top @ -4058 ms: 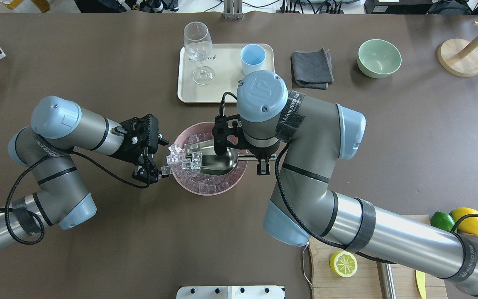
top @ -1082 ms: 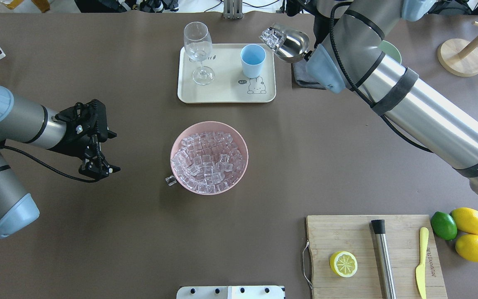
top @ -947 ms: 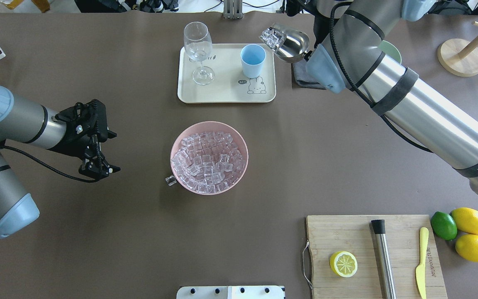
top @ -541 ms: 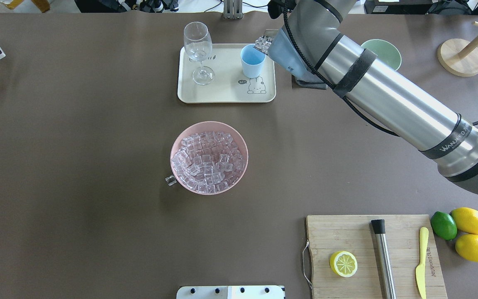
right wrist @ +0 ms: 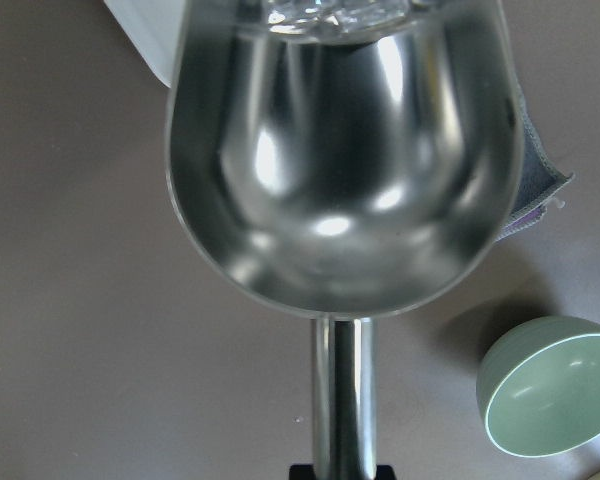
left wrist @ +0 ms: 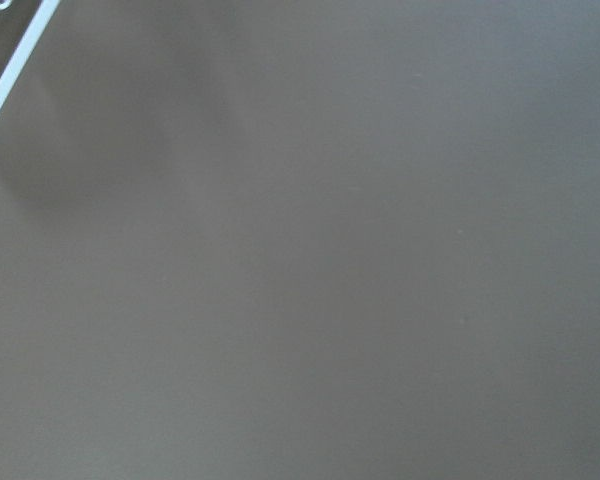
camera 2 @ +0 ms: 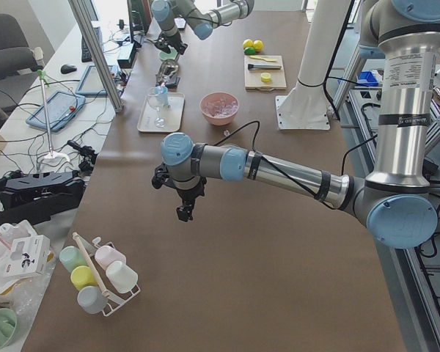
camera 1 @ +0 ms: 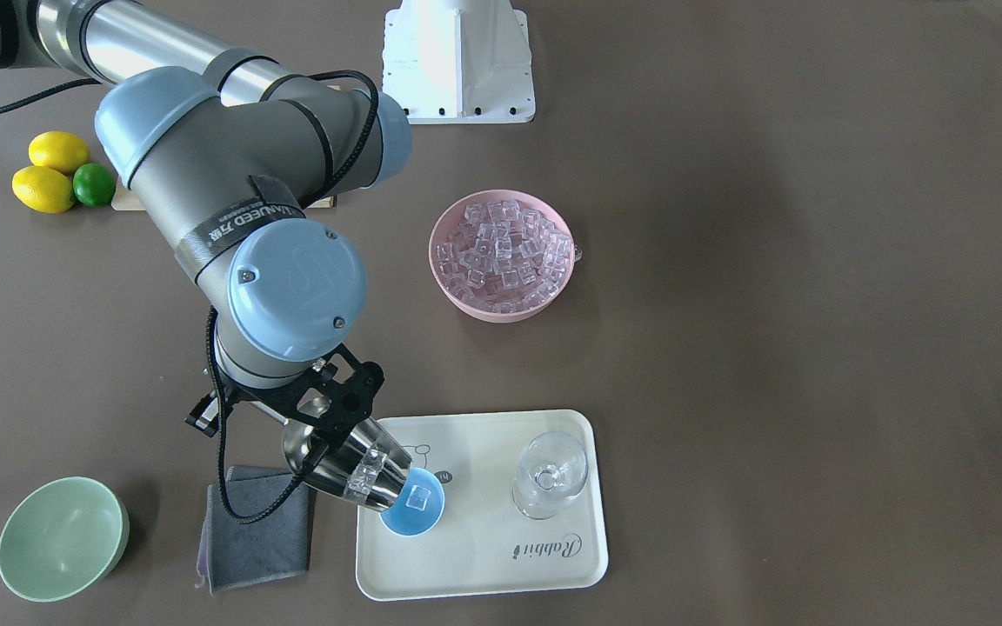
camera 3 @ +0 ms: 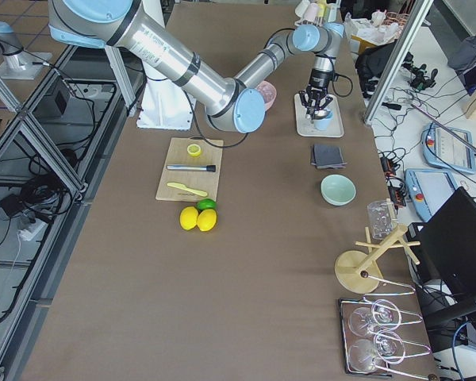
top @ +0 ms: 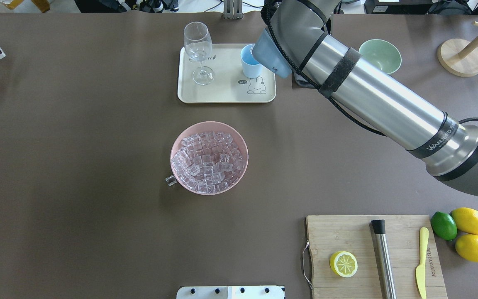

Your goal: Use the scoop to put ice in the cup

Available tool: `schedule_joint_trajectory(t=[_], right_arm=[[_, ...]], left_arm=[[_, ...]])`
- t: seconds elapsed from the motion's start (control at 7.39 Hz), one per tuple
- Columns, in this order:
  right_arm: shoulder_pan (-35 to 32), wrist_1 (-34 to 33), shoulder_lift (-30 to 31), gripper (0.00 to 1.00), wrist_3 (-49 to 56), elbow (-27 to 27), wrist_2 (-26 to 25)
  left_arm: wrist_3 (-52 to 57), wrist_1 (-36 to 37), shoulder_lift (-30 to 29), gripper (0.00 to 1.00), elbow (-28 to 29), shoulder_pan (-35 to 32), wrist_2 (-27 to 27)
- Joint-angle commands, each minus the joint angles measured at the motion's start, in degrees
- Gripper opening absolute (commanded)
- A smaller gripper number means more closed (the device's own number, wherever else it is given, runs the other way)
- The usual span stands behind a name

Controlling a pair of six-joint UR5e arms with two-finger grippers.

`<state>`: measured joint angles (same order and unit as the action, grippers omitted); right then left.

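My right gripper (camera 1: 313,416) is shut on the handle of the silver scoop (camera 1: 346,474). The scoop is tilted mouth-down over the light blue cup (camera 1: 415,507), which stands on the cream tray (camera 1: 484,556). Clear ice cubes (camera 1: 372,468) sit at the scoop's lip, and one cube lies in the cup. In the overhead view my right arm hides the scoop and part of the cup (top: 246,63). The right wrist view shows the scoop's trough (right wrist: 340,170) nearly empty. My left gripper (camera 2: 185,209) hangs over bare table far left; it is open.
A pink bowl (top: 174,146) full of ice (top: 208,160) stands mid-table, with one loose cube (top: 171,180) beside it. A wine glass (top: 198,50) shares the tray. A grey cloth (camera 1: 257,530) and a green bowl (camera 1: 62,539) lie near the scoop. The cutting board (top: 355,232) is at front right.
My right arm has carried the scoop to the cup and tipped it, and ice has dropped in. My left arm has drawn back out of the overhead view.
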<state>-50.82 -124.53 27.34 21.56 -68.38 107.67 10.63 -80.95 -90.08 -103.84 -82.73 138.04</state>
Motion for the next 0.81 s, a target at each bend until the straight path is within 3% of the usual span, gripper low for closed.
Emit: schedule_joint_trajectory(t=[0.0, 0.68], right_arm=[[0.9, -1.1, -1.1, 0.00, 1.6, 1.0, -3.3], [1.5, -2.0, -3.5, 0.00, 4.8, 4.5, -8.4]], left_arm=[[0.0, 0.1, -0.4, 0.99, 9.2, -5.2, -0.1], [0.0, -0.3, -0.7, 0.99, 12.6, -9.4, 0.0]])
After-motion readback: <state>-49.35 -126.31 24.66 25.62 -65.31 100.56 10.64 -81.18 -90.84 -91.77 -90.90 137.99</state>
